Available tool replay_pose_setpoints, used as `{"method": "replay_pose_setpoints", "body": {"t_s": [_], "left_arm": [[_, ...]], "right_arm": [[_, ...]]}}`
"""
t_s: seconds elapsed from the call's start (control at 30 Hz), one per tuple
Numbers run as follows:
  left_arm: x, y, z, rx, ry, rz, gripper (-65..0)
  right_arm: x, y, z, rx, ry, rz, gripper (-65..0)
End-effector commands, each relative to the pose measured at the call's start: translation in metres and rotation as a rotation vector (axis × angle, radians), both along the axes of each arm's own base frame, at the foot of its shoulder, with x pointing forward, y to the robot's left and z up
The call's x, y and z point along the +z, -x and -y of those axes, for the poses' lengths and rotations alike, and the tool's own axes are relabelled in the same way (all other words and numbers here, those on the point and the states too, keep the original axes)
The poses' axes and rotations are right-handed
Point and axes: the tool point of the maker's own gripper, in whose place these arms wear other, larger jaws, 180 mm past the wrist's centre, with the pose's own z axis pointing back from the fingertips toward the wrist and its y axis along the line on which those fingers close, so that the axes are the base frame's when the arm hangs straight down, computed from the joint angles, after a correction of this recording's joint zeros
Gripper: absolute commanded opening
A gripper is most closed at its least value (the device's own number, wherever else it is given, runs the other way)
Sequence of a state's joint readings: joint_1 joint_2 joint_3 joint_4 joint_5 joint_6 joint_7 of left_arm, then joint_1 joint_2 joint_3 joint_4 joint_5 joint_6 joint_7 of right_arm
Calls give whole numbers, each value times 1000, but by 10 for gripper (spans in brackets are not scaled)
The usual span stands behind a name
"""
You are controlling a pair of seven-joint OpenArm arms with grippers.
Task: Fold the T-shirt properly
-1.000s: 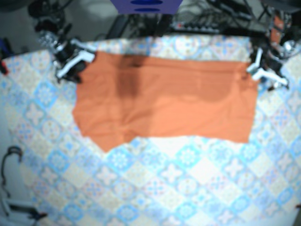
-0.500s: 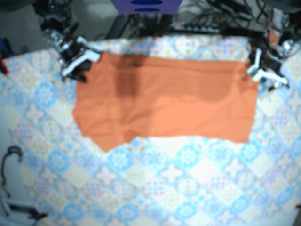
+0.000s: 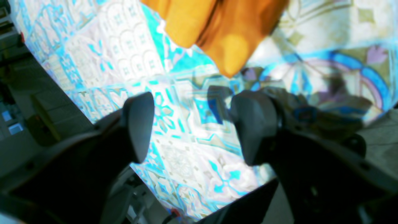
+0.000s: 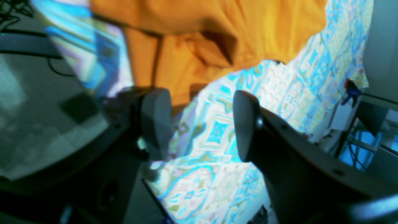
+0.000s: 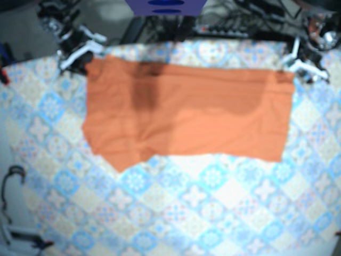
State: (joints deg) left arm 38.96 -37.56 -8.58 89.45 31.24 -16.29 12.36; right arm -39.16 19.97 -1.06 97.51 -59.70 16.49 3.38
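Our left gripper and right gripper: rounded dark-grey finger pads on matte black bodies, small screw holes along the right one. From above we see white housings on both.

Both wrist views cut the T-shirt off at 12 o'clock, showing only a corner. The blurred base view leaves the clutter beyond the counter at 12 o'clock unreadable.

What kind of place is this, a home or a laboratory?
Probably a robotics laboratory, not a home: the left gripper and right gripper flank an orange cloth T-shirt on a blue tile-patterned tablecloth, with tangled black cables behind it.
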Motion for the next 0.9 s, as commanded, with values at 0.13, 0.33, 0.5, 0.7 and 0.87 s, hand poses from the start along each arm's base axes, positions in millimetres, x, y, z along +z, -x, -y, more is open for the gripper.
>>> {"method": "replay_pose_setpoints", "body": {"t_s": [0.13, 0.33, 0.5, 0.7, 0.87], "left_arm": [[12, 3, 11, -49, 0, 14, -236], [19, 2, 23, -74, 13, 27, -236], [18, 2, 22, -72, 12, 27, -236], [14, 7, 18, -60, 8, 11, -236], [5, 14, 12, -46, 4, -19, -236]], "right_arm": [[3, 9, 3, 7, 5, -4, -358], [2, 13, 3, 7, 5, -15, -411], [0, 15, 0, 11, 1, -20, -410], [-7, 19, 4, 3, 6, -41, -410], [-19, 31, 10, -13, 15, -85, -410]]}}
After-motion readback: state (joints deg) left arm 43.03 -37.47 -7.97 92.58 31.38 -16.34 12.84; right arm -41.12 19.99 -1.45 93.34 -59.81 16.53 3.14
